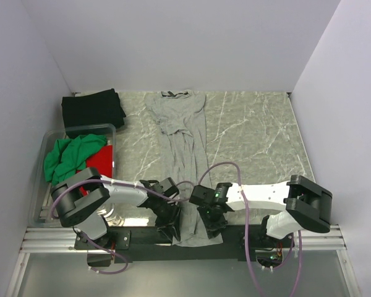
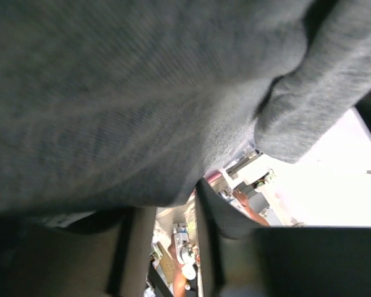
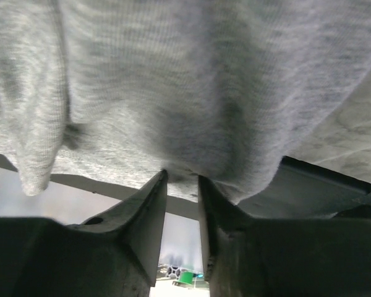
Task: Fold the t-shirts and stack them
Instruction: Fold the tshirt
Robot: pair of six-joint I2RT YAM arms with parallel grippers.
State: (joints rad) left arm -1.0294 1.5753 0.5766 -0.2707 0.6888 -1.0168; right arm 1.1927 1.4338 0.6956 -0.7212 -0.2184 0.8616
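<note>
Right of the grey t-shirt (image 1: 185, 142) running down the middle, the tabletop (image 1: 260, 136) is open. A bin (image 1: 68, 131) and a black t-shirt (image 1: 93, 108) crowd the left edge.

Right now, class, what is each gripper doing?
Left gripper: at the grey t-shirt, grip cannot be told.
Right gripper: closing on the grey t-shirt.

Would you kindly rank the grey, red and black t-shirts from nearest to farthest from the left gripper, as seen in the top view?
1. grey t-shirt, its near end right at the left gripper, centre.
2. red t-shirt, in the bin, left.
3. black t-shirt, far left corner.
</note>
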